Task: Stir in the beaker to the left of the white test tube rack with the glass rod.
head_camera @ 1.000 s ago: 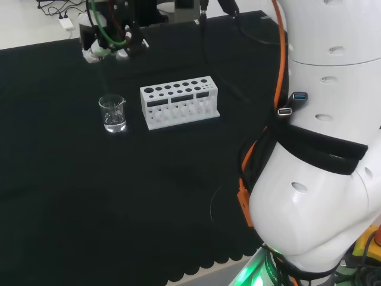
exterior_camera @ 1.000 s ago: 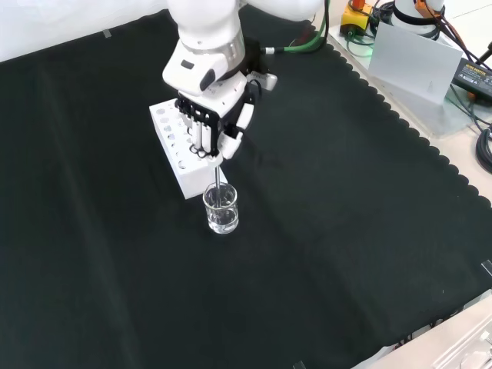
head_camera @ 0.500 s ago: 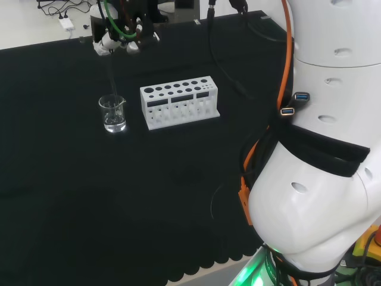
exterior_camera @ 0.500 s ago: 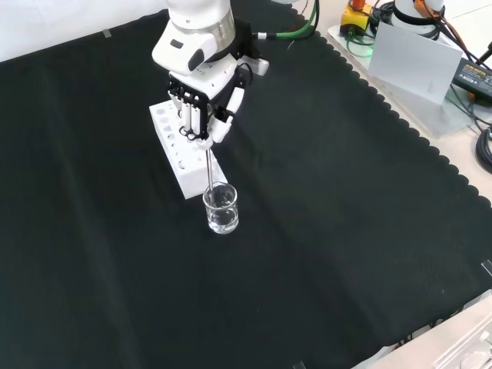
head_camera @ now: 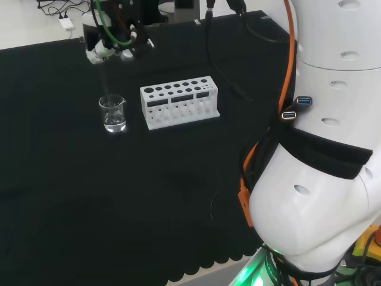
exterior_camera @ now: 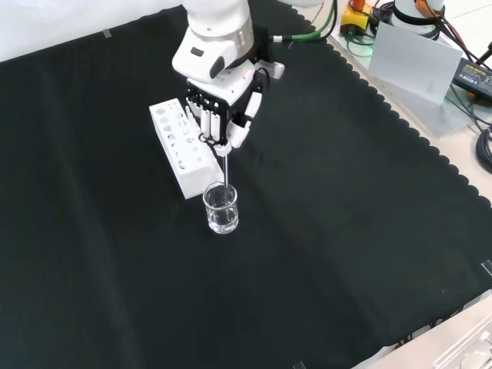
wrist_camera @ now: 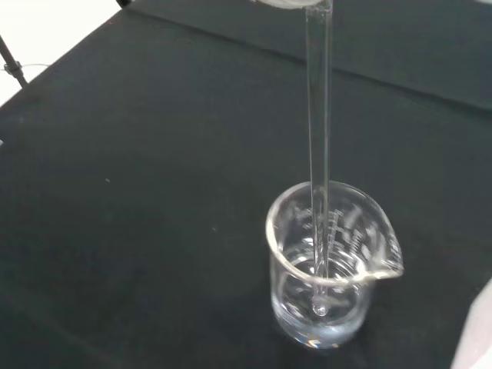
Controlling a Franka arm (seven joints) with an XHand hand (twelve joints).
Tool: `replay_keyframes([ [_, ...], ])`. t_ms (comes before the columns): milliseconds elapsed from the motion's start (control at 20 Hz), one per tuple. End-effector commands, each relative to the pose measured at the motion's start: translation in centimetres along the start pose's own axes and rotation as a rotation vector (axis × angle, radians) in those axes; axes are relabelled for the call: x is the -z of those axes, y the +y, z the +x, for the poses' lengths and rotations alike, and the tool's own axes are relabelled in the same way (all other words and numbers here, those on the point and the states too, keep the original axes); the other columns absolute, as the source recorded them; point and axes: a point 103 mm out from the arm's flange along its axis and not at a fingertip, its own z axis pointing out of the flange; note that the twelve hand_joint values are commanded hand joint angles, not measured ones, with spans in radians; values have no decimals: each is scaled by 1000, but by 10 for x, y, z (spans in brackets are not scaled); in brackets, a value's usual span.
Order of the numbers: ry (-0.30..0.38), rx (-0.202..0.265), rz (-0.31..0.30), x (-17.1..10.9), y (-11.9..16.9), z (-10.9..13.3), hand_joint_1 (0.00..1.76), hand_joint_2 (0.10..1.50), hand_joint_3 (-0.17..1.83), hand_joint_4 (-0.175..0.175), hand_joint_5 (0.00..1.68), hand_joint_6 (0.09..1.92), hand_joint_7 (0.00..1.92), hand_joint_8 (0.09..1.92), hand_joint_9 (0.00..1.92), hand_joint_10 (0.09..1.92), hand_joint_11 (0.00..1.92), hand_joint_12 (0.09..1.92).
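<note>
The hand (exterior_camera: 219,108) hangs above the beaker (exterior_camera: 221,208), its fingers (exterior_camera: 207,123) curled round the top of the glass rod (exterior_camera: 227,165). The rod runs straight down from the fingers; its tip sits inside the beaker, near the bottom, in clear liquid. The white test tube rack (exterior_camera: 183,146) stands just behind the fingers in the front view. Risk: a wide sideways sweep would probably press the rod against the wall and tip the light beaker. The surface (exterior_camera: 346,231) is black cloth, with cables and equipment beyond its scalloped edge.

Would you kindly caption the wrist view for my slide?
Glass rod reaching down into a clear beaker on black cloth.
</note>
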Motion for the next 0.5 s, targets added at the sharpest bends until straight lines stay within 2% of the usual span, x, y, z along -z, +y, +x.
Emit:
replay_keyframes([
  [50,10,33,-23,3,9,19,1310,1088,-134,-175,1233,301,1213,935,1625,787,1642,617],
  [300,13,39,-12,4,25,9,1310,1090,-139,-175,1235,295,1215,932,1626,785,1641,617],
  [500,13,40,-14,7,27,-5,1311,1090,-140,-175,1232,300,1219,920,1626,785,1646,619],
])
